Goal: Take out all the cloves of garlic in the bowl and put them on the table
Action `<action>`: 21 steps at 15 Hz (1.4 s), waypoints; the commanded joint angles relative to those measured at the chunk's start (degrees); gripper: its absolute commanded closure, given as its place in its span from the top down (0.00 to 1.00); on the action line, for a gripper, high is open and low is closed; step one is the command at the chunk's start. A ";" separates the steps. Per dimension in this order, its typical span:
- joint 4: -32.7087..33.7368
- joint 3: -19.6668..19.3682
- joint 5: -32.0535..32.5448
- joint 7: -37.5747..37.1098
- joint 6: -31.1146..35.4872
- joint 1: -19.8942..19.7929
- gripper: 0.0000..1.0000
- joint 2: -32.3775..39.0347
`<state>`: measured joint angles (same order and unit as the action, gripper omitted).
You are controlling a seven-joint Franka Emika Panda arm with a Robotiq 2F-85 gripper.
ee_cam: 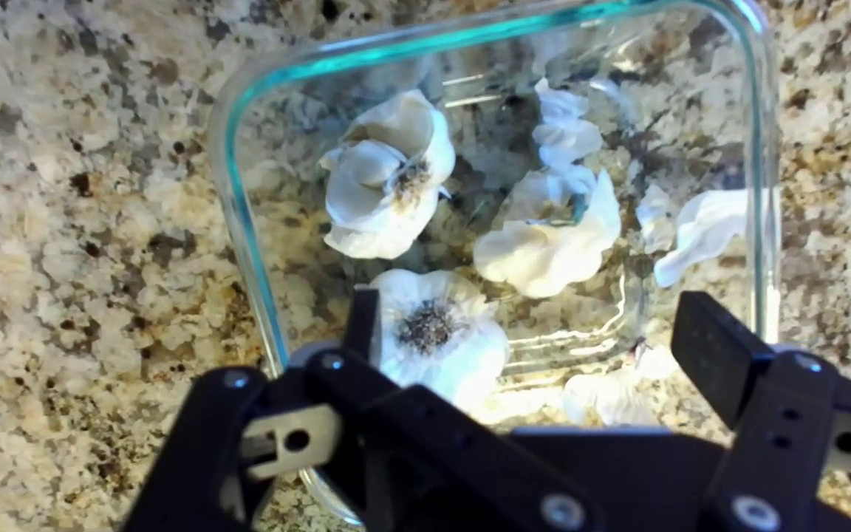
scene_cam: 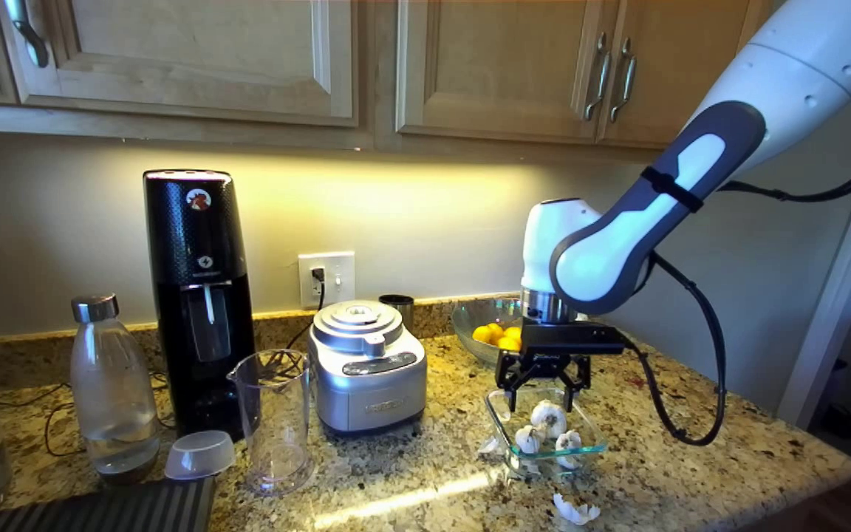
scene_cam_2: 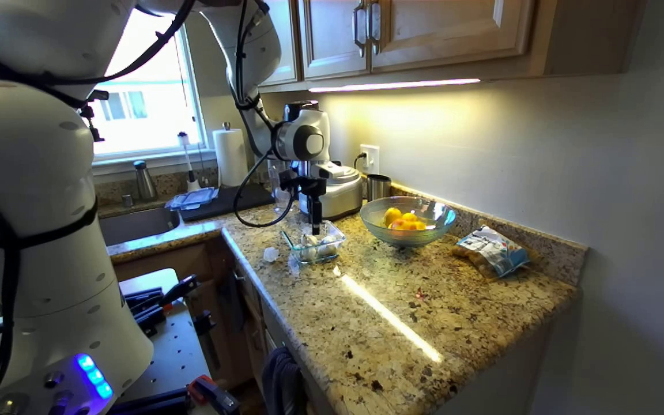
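Note:
Three whitish garlic lumps lie in the clear glass bowl (scene_cam: 589, 449): an upper left clove (ee_cam: 388, 185), an upper right clove (ee_cam: 544, 255) and a lower clove (ee_cam: 444, 332) in the wrist view. Loose papery skin (ee_cam: 566, 137) shows in that view too. The bowl rests on the speckled granite table (ee_cam: 100, 310). My gripper (scene_cam: 541, 404) points straight down over the bowl, open, with its fingertips at about rim height. In the wrist view its left finger (ee_cam: 363, 329) overlaps the lower clove's edge; whether they touch I cannot tell. Nothing is held between the fingers.
A large glass fruit bowl (scene_cam_2: 404, 235) stands behind, against the wall side, with a snack bag (scene_cam_2: 493, 253) beyond it. A silver food processor (scene_cam: 370, 391) and a clear pitcher (scene_cam: 274, 428) stand beside the workspace. Garlic skin (scene_cam: 575, 510) lies on the table in front of the bowl.

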<state>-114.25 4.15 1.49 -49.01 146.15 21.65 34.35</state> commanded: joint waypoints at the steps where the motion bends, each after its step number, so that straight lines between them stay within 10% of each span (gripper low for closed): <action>1: 1.50 -3.33 1.28 -3.94 0.23 2.99 1.00 1.90; 21: 6.04 -12.01 13.91 -17.36 0.05 11.92 0.93 8.39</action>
<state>-108.35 -6.59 13.45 -63.56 146.17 32.26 42.43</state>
